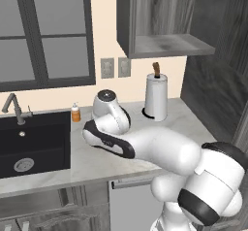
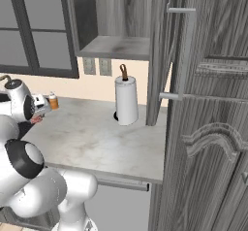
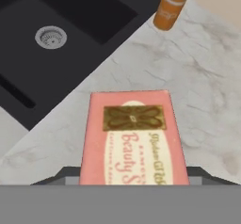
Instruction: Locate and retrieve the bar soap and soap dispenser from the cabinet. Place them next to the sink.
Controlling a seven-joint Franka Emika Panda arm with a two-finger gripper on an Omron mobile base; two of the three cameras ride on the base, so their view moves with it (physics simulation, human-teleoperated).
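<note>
The bar soap (image 3: 132, 138), a pink block with a printed label, sits between my gripper (image 3: 132, 177) fingers, which are shut on it. It hangs low over the marble counter (image 3: 207, 100), just right of the sink (image 3: 89, 16); a pink corner of the bar soap (image 2: 36, 120) peeks out under the hand. The orange soap dispenser (image 1: 75, 112) (image 2: 53, 101) (image 3: 170, 6) stands upright on the counter by the sink's (image 1: 43, 133) back right corner, beyond the soap. The cabinet (image 1: 169, 45) (image 2: 116, 45) hangs open above, its shelf bare.
A white paper-towel roll (image 1: 156, 99) (image 2: 126, 101) stands against the wall under the cabinet. The open cabinet door (image 2: 208, 104) juts out on the right. A grey faucet (image 1: 17, 108) rises behind the basin. Bare counter (image 2: 106, 138) lies to the right of the hand.
</note>
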